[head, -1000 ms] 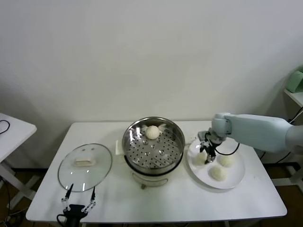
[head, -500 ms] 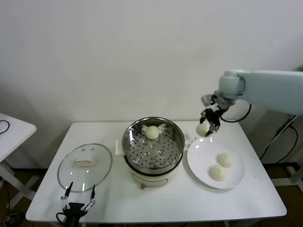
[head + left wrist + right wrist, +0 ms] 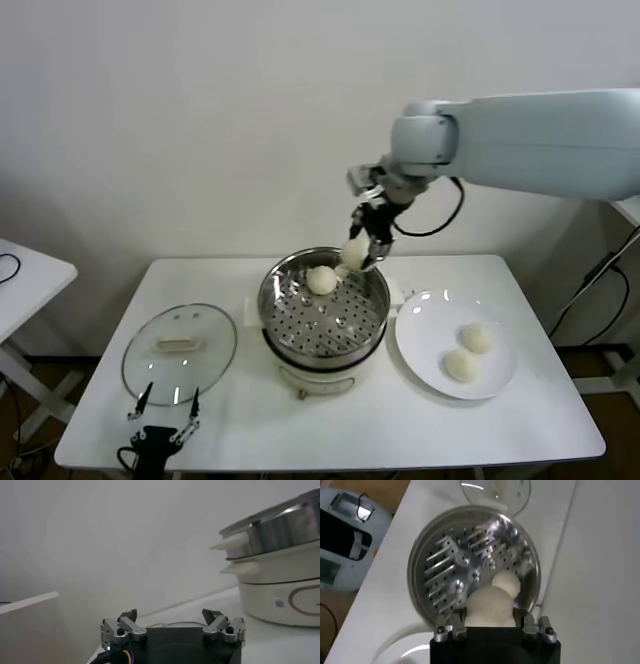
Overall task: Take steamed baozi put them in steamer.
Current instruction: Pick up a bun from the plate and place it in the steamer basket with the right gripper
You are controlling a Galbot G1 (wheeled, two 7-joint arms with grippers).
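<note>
We observed the right gripper (image 3: 366,256) suspended above the far rim of the steamer (image 3: 324,345), its two metal fingers (image 3: 452,628) held well apart around a smooth, off-white, dome-shaped bun (image 3: 355,252), which was clear of the pot. In the right wrist view the held bun (image 3: 490,609) filled the gap between the fingertips, with the perforated tray (image 3: 470,572) directly beneath. The steamer was a round, shiny stainless-steel vessel on a cream-white base, its tray pierced with regular small holes; a second bun (image 3: 321,280) of the same matte, rounded form rested on the tray near the far wall. Just beside the steamer, on its right, lay a flat, glossy white plate (image 3: 424,316) carrying two further buns (image 3: 477,338), (image 3: 460,366), close together. On the left of the white table (image 3: 380,430) we noted a circular clear glass lid (image 3: 180,352) with a pale handle at its centre. The left gripper (image 3: 163,422) hung at the near table edge, close to the lid, with its jaws spread wide and nothing between them, as the left wrist view (image 3: 173,626) confirmed.
</note>
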